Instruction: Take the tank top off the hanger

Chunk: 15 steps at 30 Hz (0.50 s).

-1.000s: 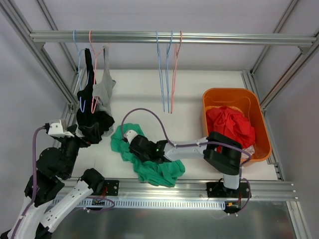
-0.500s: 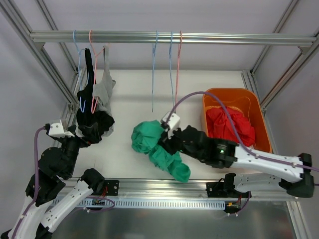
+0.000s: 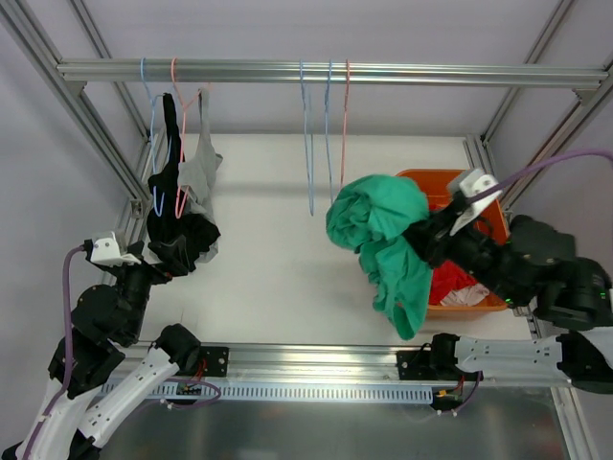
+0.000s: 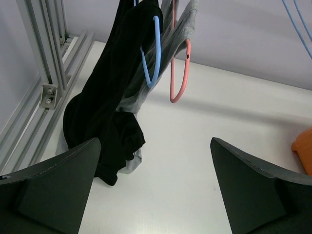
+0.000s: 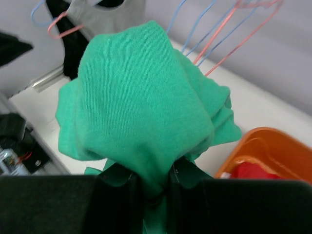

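Right gripper (image 3: 424, 241) (image 5: 156, 187): the jaws stand nearly together, pinching a fold of the green knit tank top (image 3: 378, 230) (image 5: 141, 112); the cloth bunches over and between the dark fingers (image 5: 187, 178).
Tank top: held up off the white table (image 3: 278, 278) (image 4: 195, 146), balled at the top with a long tail hanging down. In the top view it overlaps the left edge of the orange plastic bin (image 3: 458, 309) (image 5: 258, 146). It touches no hanger.
Bin: a red crumpled garment (image 3: 450, 283) (image 5: 248, 170) lies inside.
Left gripper (image 3: 158, 259) (image 4: 153, 146): jaws spread wide with nothing between them, high over the table's left side, pointing towards the hanging clothes.
Left clothes: a black garment (image 3: 172, 211) (image 4: 112, 97) hangs on a blue wire hanger (image 4: 155, 58), its lower end heaped on the table. Just beside it a grey garment (image 3: 201, 168) (image 4: 180, 29) hangs on a pink wire hanger (image 4: 180, 73).
Rail: an aluminium bar (image 3: 383, 72) runs across the far side and carries all the hangers.
Middle hangers: two thin blue hangers (image 3: 308, 144) and a thin pink hanger (image 3: 343, 125) hang from the bar, just behind the raised tank top in the top view.
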Each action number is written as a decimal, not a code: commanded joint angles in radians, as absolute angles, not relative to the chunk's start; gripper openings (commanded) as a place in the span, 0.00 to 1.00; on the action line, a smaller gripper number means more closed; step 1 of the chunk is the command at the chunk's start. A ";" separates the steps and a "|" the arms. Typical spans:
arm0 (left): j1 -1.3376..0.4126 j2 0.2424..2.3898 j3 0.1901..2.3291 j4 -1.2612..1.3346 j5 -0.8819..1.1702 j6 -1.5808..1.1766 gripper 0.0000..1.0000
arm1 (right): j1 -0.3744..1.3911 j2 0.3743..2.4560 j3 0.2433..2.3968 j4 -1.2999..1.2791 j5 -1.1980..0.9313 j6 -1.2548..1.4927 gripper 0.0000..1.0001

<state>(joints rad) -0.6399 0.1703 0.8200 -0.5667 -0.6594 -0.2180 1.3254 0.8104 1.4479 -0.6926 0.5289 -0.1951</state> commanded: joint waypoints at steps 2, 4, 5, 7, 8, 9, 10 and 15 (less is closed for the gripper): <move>-0.632 0.153 0.815 -0.552 -0.678 -0.206 0.99 | 1.324 0.853 1.715 -0.769 0.787 -0.349 0.00; -0.632 0.150 0.813 -0.552 -0.672 -0.206 0.98 | 1.324 0.911 1.794 -0.769 0.892 -0.415 0.00; -0.632 0.152 0.815 -0.551 -0.672 -0.206 0.99 | 1.322 0.935 1.875 -0.765 0.931 -0.490 0.00; -0.634 0.152 0.815 -0.551 -0.667 -0.207 0.99 | 1.289 1.011 1.948 -0.752 1.014 -0.572 0.00; -0.634 0.152 0.816 -0.551 -0.664 -0.207 0.99 | 1.257 1.037 1.997 -0.726 1.032 -0.645 0.00; -0.632 0.152 0.816 -0.552 -0.660 -0.209 0.99 | 1.145 1.058 2.014 -0.726 0.970 -0.655 0.00; -0.632 0.153 0.816 -0.552 -0.657 -0.209 0.99 | 1.075 1.087 2.023 -0.727 0.930 -0.653 0.00; -0.632 0.150 0.818 -0.551 -0.646 -0.209 0.98 | 0.555 1.137 1.893 -0.752 0.477 -0.453 0.00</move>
<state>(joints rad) -0.6399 0.1604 0.8196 -0.5667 -0.6579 -0.2180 0.7830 1.0866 1.9656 -0.7498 0.7685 -0.5343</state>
